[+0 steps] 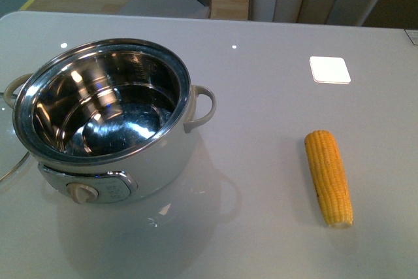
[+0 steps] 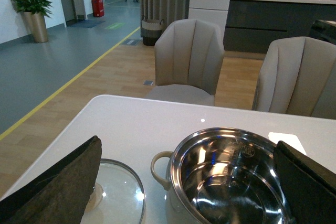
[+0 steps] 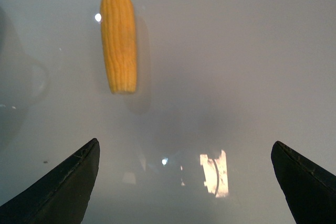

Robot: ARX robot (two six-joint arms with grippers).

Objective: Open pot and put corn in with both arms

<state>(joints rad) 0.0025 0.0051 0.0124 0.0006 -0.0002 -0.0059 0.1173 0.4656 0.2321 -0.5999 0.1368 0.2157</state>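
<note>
The white pot (image 1: 157,161) stands uncovered at the table's left, its shiny steel inside empty, grey panel and cream knob facing me. Its glass lid (image 2: 118,192) lies flat on the table beside the pot's left handle; in the front view only an edge of the lid (image 1: 14,164) shows. The yellow corn (image 1: 328,178) lies on the table to the right, apart from the pot. Neither arm shows in the front view. My left gripper (image 2: 186,184) hangs open above the pot (image 2: 231,177) and lid. My right gripper (image 3: 185,182) is open over bare table, the corn (image 3: 118,41) ahead of it.
A white square patch (image 1: 330,69) sits on the table (image 1: 261,96) at the back right. Beige chairs (image 2: 190,59) stand beyond the table's far edge.
</note>
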